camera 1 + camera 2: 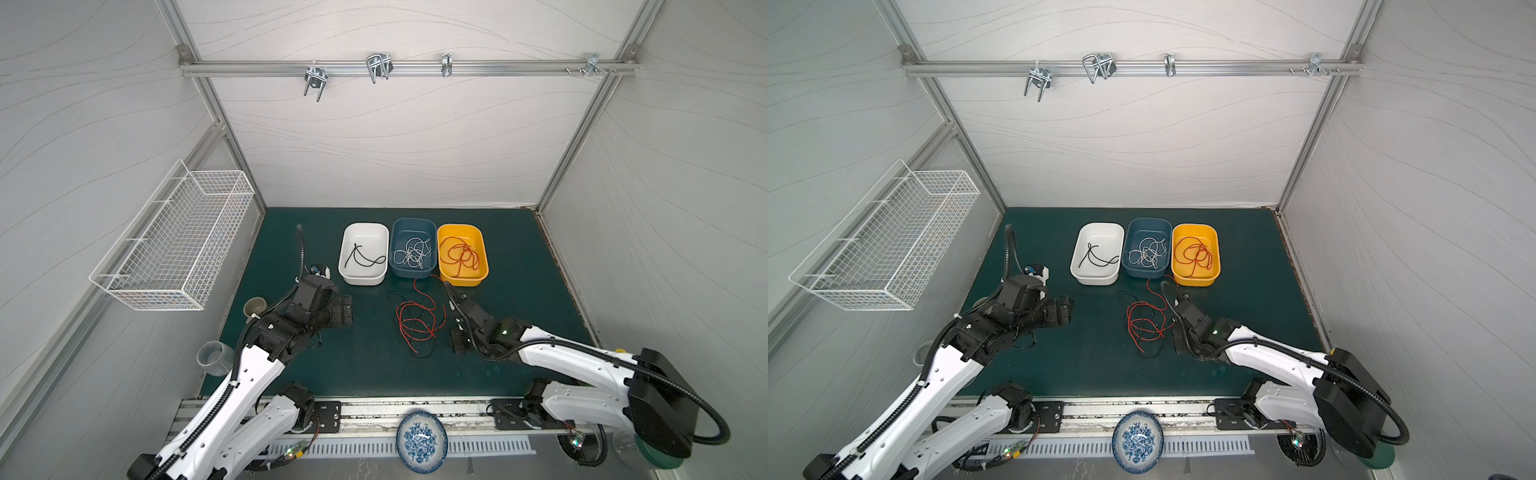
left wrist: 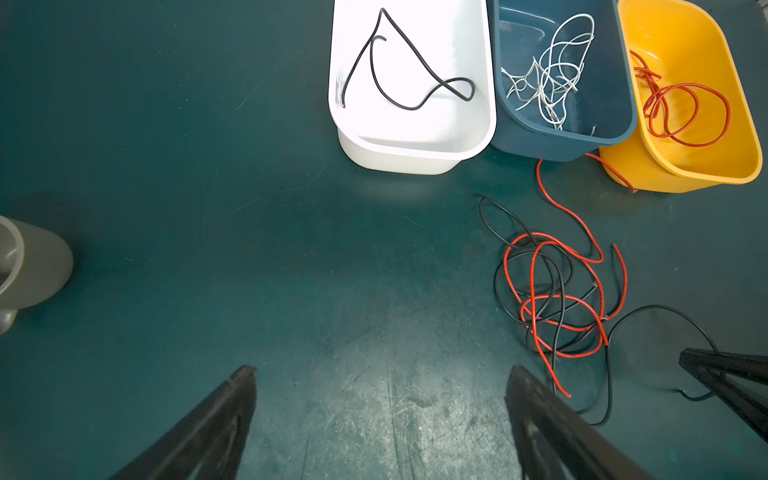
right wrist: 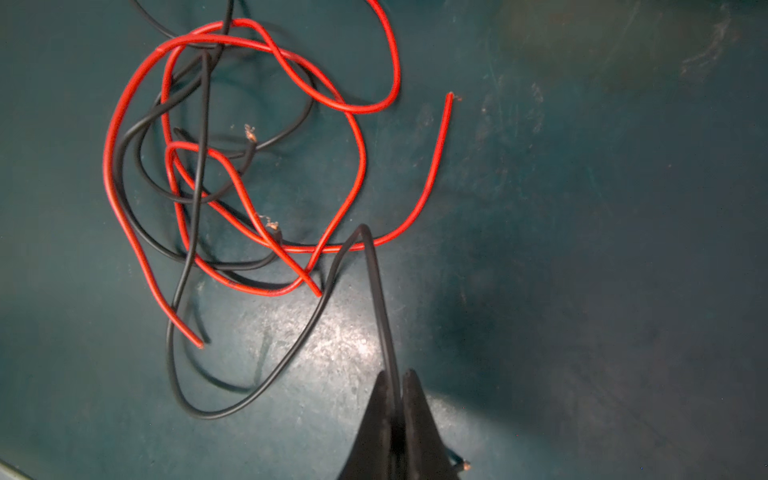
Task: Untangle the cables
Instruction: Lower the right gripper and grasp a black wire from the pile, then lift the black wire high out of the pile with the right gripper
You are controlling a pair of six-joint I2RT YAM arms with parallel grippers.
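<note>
Cables (image 1: 417, 322): red and black strands in one loose tangle on the green counter (image 1: 361, 370), right of centre, just short of the trays. Nearest, at the front edge: blue-patterned plate (image 1: 421, 440), well apart from the tangle. Broad bare counter ahead of the left fingers (image 2: 548, 432) and to the right of the tangle. Left fingers spread wide, gripping nothing, one tip just beside trailing red and black ends. Right fingers (image 3: 415, 415) pinched together on the held black cable (image 3: 379, 299) near its bared end, just beside the tangle's right edge; rising to a bend, then looping back into the heap. At the left edge: clear cup (image 1: 215, 357) and grey cup (image 1: 254, 307), well apart from the cables. Farther back, close side by side: white tray (image 1: 361, 280) with a single black cable (image 1: 365, 258), blue tray (image 1: 411, 275) with white cables (image 1: 413, 253), yellow tray (image 1: 461, 283) with red cables (image 1: 459, 255). One red strand (image 2: 539, 178) trailing from the tangle up to the blue and yellow trays' fronts. Wire basket (image 1: 174, 241) on the left wall.
</note>
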